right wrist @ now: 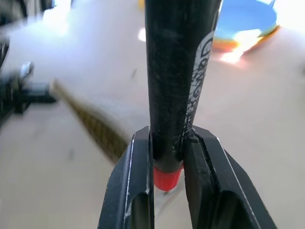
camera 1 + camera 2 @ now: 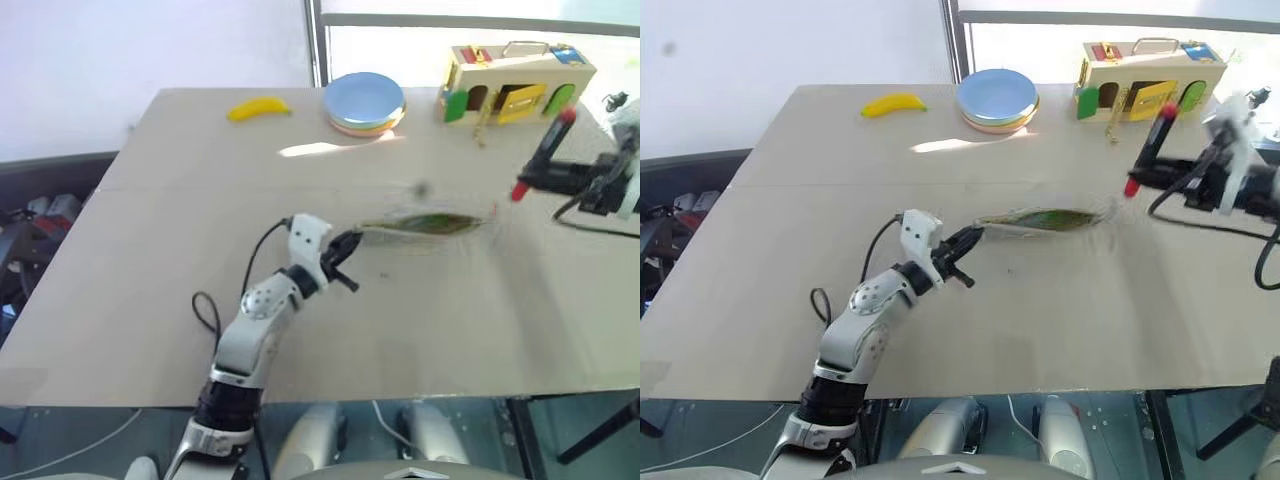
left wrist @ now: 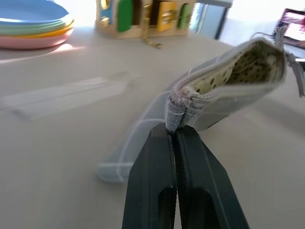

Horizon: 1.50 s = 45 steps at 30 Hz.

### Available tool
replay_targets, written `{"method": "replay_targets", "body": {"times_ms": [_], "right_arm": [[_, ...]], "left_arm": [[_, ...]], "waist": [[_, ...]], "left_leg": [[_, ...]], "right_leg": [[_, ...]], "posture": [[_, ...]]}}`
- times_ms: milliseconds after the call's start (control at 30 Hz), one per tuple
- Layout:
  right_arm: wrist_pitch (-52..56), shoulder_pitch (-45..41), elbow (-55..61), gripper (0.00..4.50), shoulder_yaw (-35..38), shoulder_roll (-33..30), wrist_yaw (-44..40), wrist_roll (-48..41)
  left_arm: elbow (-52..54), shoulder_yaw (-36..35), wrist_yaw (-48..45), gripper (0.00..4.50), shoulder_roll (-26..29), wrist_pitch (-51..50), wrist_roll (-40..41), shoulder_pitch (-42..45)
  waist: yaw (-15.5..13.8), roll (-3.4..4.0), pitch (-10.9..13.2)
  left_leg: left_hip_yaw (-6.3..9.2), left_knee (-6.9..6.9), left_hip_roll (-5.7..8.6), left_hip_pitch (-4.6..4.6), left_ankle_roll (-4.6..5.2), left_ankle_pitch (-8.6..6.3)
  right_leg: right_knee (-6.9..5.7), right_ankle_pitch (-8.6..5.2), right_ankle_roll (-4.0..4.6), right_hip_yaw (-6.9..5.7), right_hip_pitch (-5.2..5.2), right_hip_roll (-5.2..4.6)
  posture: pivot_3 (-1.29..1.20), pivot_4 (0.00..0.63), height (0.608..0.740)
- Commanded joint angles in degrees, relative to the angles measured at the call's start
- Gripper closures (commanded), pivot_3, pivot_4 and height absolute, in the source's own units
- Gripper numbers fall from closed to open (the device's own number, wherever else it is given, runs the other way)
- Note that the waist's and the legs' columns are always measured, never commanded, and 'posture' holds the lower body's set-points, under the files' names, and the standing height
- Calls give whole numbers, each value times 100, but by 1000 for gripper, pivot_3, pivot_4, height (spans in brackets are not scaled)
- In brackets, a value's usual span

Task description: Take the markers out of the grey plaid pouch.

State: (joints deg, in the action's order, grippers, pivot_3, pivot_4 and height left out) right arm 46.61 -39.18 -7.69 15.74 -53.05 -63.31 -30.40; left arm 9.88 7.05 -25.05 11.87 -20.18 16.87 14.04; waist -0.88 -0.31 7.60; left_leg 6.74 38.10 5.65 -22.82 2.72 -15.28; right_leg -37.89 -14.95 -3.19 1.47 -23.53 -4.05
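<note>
The grey plaid pouch (image 2: 420, 224) lies mid-table with its zip open, and its cream dotted lining (image 3: 238, 71) shows. My left gripper (image 2: 352, 240) is shut on the pouch's near-left end, pinching the fabric by the zipper (image 3: 175, 119) and lifting that end slightly. To the right and above the table, my right gripper (image 2: 540, 176) is shut on a black marker (image 2: 545, 150) with red ends. The marker is held clear of the pouch and tilted. In the right wrist view the marker barrel (image 1: 178, 71) stands between the fingers (image 1: 136, 181), its red tip just below them.
A yellow banana (image 2: 258, 108), a stack of coloured plates (image 2: 365, 102) and a wooden toy house with coloured doors (image 2: 515, 85) stand along the far side of the table (image 2: 150, 250). A black cable trails from my right arm near the table's right edge.
</note>
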Motion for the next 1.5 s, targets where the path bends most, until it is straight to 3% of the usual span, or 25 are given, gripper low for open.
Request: {"method": "replay_targets", "body": {"times_ms": [33, 133, 333, 467, 500, 533, 667, 833, 1100, 1200, 1367, 1500], "right_arm": [[258, -430, -473, 4103, 636, 118, 513, -389], [165, -234, -558, 4103, 426, -158, 411, -181], [-1571, 1491, -730, 4103, -1826, -1384, 86, 2171], [-1882, 1536, -991, 4103, -2148, -1388, 101, 2573], [-1928, 1502, -1031, 3129, -2195, -1319, 146, 2650], [-1960, 1468, -1067, 2911, -2225, -1253, 181, 2709], [-2042, 1166, -1290, 1093, -2100, -954, 518, 2871], [-1965, 870, -1254, 1093, -1754, -755, 605, 2638], [-1234, 706, 532, 1093, -877, -154, 84, 946], [-783, 739, 989, 1874, -758, 77, -12, 374], [-519, 762, 1382, 4278, -1001, 429, 152, 105], [-575, 650, 1321, 4405, -1392, 908, 413, 264]], "left_arm": [[86, -4, -6, 4500, -3, 52, -74, 53], [59, -9, -21, 4500, 7, 66, -82, 65], [67, 6, -52, 4500, -3, 74, -105, 80], [116, 1, -57, 4500, -14, 36, -99, 114], [127, -6, -59, 4500, -17, 26, -95, 121], [135, -10, -62, 4500, -18, 21, -93, 126], [154, -24, -62, 4500, -8, 12, -93, 118], [179, -42, -56, 4500, -2, 3, -78, 101], [221, -117, -80, 4500, -35, -100, 67, 132], [180, -91, -69, 4500, -51, -96, 79, 175], [232, -53, -63, 4500, -137, -212, 163, 240], [320, -24, -74, 4500, -184, -341, 241, 196]], "waist": [[-8, 0, 0], [-29, 0, 0], [-68, 5, -1], [4, 36, -5], [11, 31, -2], [16, 31, -2], [27, 29, -1], [1, 28, 0], [6, 27, 1], [3, 24, 3], [-16, 23, 4], [18, 23, 3]], "left_leg": [[0, 0, 0, 0, 0, 0], [2, 0, 2, -4, 1, 0], [1, 0, 3, -6, 3, -2], [-22, 6, 2, 14, 3, -1], [-19, 7, -1, 17, 3, -1], [-18, 7, -4, 17, 2, -1], [-22, 7, -4, 17, 2, -1], [-18, 6, -3, 13, 2, -1], [-10, 3, -4, 5, 3, -1], [-8, 4, -3, 4, 3, -2], [-3, 8, 0, -1, 4, -2], [-3, 7, -1, 1, 4, -2]], "right_leg": [[1, 0, 0, -1, 1, -1], [3, 0, 0, -3, 0, -3], [8, 0, 0, -8, -1, -5], [-6, 0, -1, 13, 8, -2], [-5, 0, -1, 10, 11, 1], [-6, 0, -1, 9, 11, 4], [-9, 0, -1, 15, 8, 5], [-6, 0, -1, 12, 6, 3], [-1, 0, -1, 6, 2, 4], [0, 0, -1, 5, 4, 3], [1, 0, -1, 0, 3, -1], [-2, 0, -1, 1, 2, 1]], "posture": [[0, 150, 740], [0, 150, 740], [0, 150, 740], [0, 150, 740], [0, 150, 740], [0, 150, 740], [0, 150, 740], [0, 150, 740], [0, 150, 740], [0, 150, 740], [0, 150, 740], [0, 150, 740]]}}
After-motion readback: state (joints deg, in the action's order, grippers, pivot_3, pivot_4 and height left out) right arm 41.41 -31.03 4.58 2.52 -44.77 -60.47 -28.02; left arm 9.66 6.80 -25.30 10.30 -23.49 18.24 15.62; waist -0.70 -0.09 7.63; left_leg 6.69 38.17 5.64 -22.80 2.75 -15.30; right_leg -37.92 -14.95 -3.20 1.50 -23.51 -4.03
